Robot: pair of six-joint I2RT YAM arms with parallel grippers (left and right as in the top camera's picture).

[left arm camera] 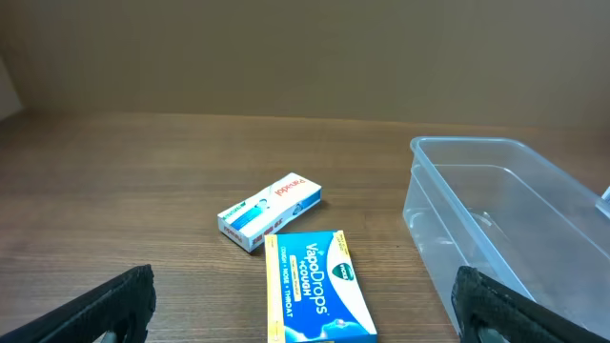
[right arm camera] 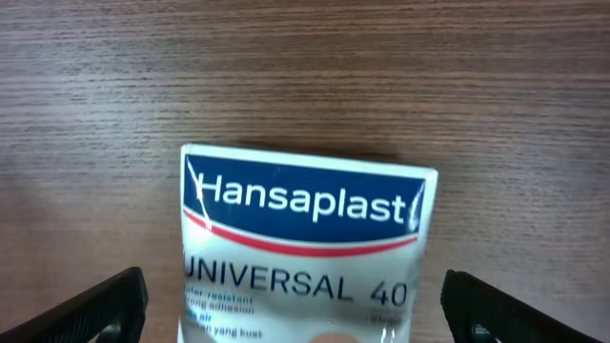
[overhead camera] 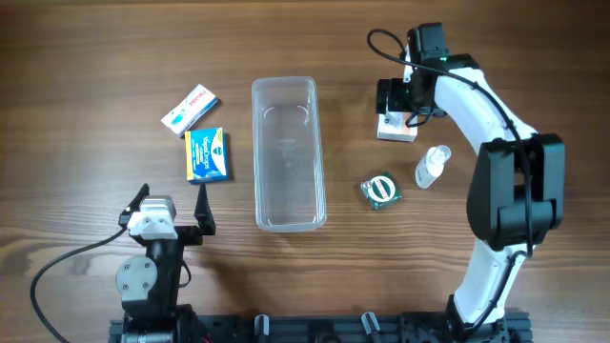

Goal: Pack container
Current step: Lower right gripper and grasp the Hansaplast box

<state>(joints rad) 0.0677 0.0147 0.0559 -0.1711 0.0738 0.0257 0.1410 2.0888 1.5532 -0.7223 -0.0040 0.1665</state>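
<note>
Right claw [right arm camera: 295,288] spread wide, nothing in it, fingers standing either side of the plaster box [right arm camera: 303,250], which lies flat on the table [right arm camera: 305,76] right beneath the camera. From overhead that claw [overhead camera: 402,107] hangs over the far end of the box [overhead camera: 396,130]; whether the fingers are down at box level, I cannot tell. Just nearer the robot sit a small bottle [overhead camera: 432,167] and a green tin [overhead camera: 382,190], both apart from the box. Out to the middle of the table: the container [overhead camera: 286,181], clear, lying lengthwise, and nothing in it yet. So this reads as the first pick of the packing, with the grasp not made. The next move looks like a drop to straddle the box, a firm close on its sides, then a lift and carry over the container's rim. Beyond the tub, the left claw [overhead camera: 173,202] is parked wide open and empty, looking at a blue box [left arm camera: 317,286] and a white box [left arm camera: 270,211], the tub's wall [left arm camera: 496,219] to one side.
</note>
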